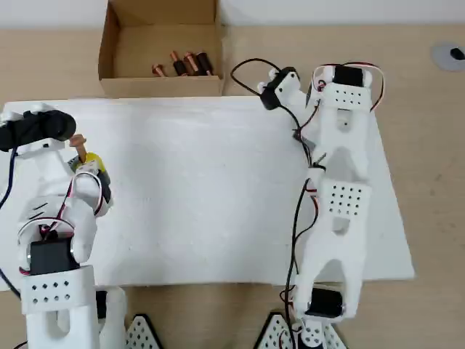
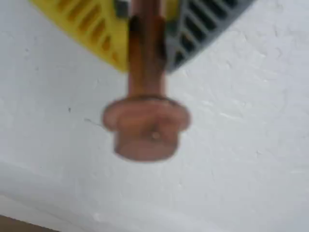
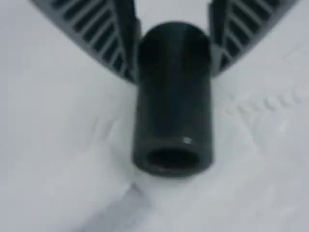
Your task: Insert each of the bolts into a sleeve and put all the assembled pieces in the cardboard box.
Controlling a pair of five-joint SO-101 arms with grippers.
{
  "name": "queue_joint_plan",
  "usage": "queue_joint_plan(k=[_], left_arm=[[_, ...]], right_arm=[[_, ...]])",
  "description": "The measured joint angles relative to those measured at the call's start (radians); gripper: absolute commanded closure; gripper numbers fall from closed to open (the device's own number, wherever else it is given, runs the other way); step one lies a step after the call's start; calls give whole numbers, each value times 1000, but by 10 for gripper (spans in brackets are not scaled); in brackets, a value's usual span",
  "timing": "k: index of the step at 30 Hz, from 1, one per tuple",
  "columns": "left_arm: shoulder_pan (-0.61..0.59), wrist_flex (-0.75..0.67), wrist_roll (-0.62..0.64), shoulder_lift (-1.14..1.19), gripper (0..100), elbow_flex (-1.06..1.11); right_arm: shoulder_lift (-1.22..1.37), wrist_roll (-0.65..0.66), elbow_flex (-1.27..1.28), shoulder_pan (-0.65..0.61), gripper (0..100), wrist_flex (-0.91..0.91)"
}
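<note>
High view looks down on a wooden desk [image 1: 429,145] with a white foam mat [image 1: 203,189] spread over its middle. At the desk's far edge sits the cardboard box [image 1: 110,54], open at the top, its near wall touching the mat's far edge. Several assembled pieces [image 1: 185,64], copper with dark sleeves, lie side by side on the box floor against that near wall.

The left arm [image 1: 54,240] rises from the desk's near left corner along the mat's left edge. The left gripper [image 1: 87,163] is clamped on a copper bolt [image 1: 80,145], which sticks out past the fingertips towards the far edge. Left wrist view shows the bolt [image 2: 145,111] pinched by its shank between a yellow finger [image 2: 87,24] and a grey one, its flanged head free above the mat.

The right arm [image 1: 338,218] lies along the mat's right side, well apart from the left, with black cables [image 1: 298,218] trailing beside it and looping near the box's right corner. Right wrist view shows the right gripper [image 3: 174,29] closed on a dark sleeve [image 3: 174,96], whose open end faces the camera and is down at the mat's surface; whether it touches is unclear.

A grey disc [image 1: 447,54] sits at the desk's far right corner
</note>
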Motion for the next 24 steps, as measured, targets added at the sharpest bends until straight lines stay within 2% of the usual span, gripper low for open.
queue_joint_plan(k=[7, 14, 18, 24], left_arm=[[0, 0, 0, 0, 993, 0], [0, 0, 0, -3, 995, 28], [0, 0, 0, -3, 996, 28], [0, -18, 0, -3, 995, 25]], right_arm=[[-64, 0, 5, -34, 988, 2], [-342, -84, 5, -107, 988, 2], [-531, -169, 5, -221, 988, 3], [-858, -362, 6, -483, 988, 3]])
